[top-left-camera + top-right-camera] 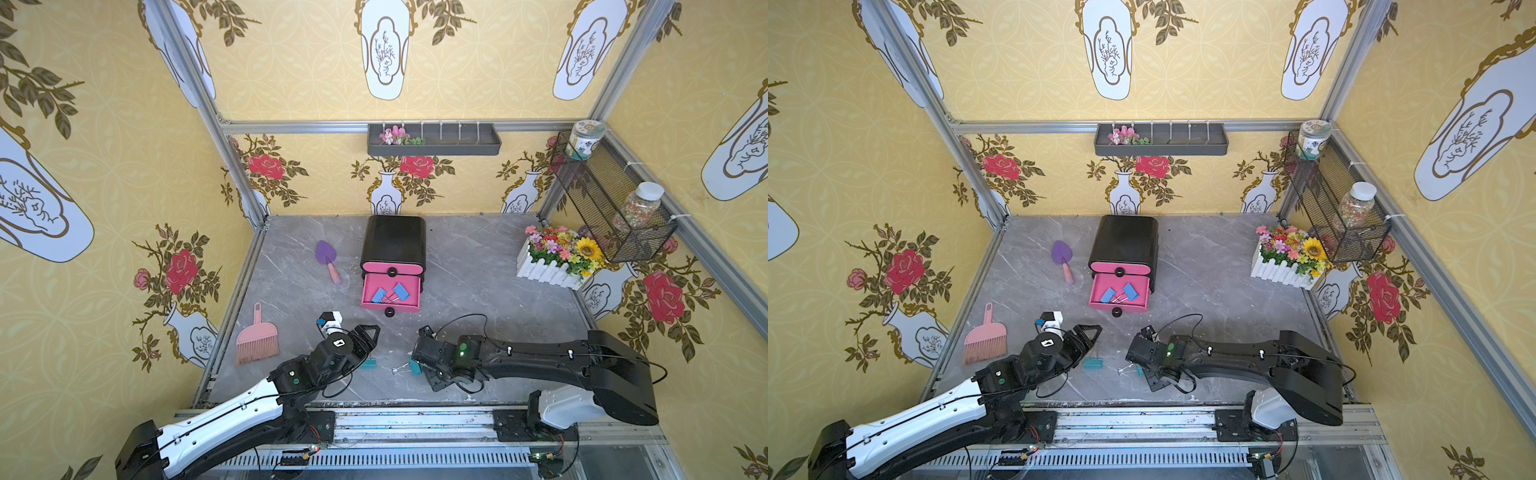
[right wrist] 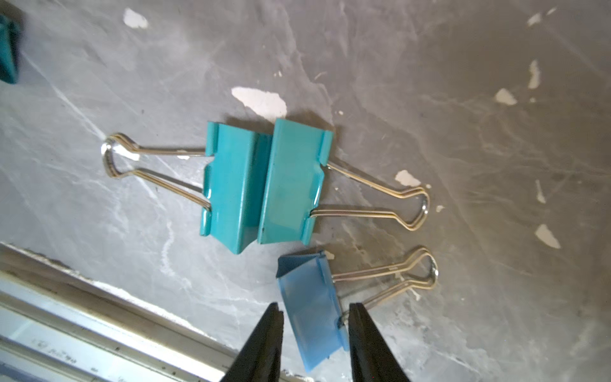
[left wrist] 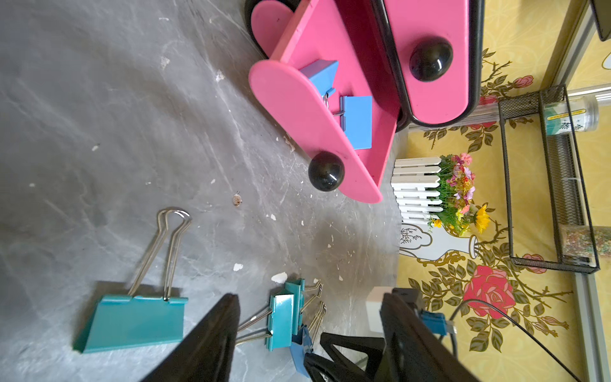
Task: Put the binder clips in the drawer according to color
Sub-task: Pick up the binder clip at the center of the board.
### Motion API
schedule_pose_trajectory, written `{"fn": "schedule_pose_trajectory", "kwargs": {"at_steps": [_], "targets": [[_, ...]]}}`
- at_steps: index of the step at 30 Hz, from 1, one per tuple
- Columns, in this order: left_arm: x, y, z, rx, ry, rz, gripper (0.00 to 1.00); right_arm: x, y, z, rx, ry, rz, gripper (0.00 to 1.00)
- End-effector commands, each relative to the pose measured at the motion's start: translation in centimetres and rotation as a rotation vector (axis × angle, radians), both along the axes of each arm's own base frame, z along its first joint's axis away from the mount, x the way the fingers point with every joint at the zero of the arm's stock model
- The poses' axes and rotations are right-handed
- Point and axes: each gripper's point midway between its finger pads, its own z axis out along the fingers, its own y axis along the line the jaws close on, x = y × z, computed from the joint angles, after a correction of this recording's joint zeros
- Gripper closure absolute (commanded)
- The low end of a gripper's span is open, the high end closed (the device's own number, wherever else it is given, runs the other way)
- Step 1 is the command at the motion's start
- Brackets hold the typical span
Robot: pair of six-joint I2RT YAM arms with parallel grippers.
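Observation:
The drawer unit [image 1: 392, 241] is black, with its middle pink drawer [image 1: 390, 306] pulled out. Two blue binder clips [image 1: 377, 295] [image 3: 358, 122] lie inside it. One teal clip [image 1: 368, 364] [image 3: 132, 322] lies alone on the table by my left gripper [image 1: 374, 332] [image 3: 309, 296], which hovers open and empty. Two teal clips [image 2: 231, 185] [image 2: 291, 185] lie back to back. Beside them a blue clip [image 2: 310, 307] sits between the fingers of my right gripper [image 2: 315, 307] [image 1: 415, 365]. Neither finger touches it yet.
A purple trowel [image 1: 326, 253] and a pink brush [image 1: 257, 336] lie left of the cabinet. A white picket flower box [image 1: 548, 266] stands at the back right under a wire basket [image 1: 611, 199]. The table's front edge [image 2: 99, 297] runs close behind my right gripper.

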Motion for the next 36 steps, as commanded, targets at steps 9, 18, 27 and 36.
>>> {"fn": "schedule_pose_trajectory", "kwargs": {"at_steps": [9, 18, 27, 36], "targets": [[0.2, -0.3, -0.1, -0.017, -0.007, -0.003, 0.27, -0.1, -1.3, 0.4, -0.054, 0.009, 0.012, 0.56], [0.0, 0.0, -0.2, -0.019, -0.005, 0.000, 0.27, -0.7, 0.2, -1.5, -0.071, 0.036, 0.050, 0.51], [-0.1, 0.0, -0.5, -0.020, 0.001, 0.002, 0.27, -0.5, 0.6, -1.8, -0.081, 0.035, 0.058, 0.48], [-0.1, 0.0, -0.7, -0.016, 0.005, 0.004, 0.27, -0.5, 0.1, -3.2, -0.083, 0.051, 0.036, 0.51]]}}
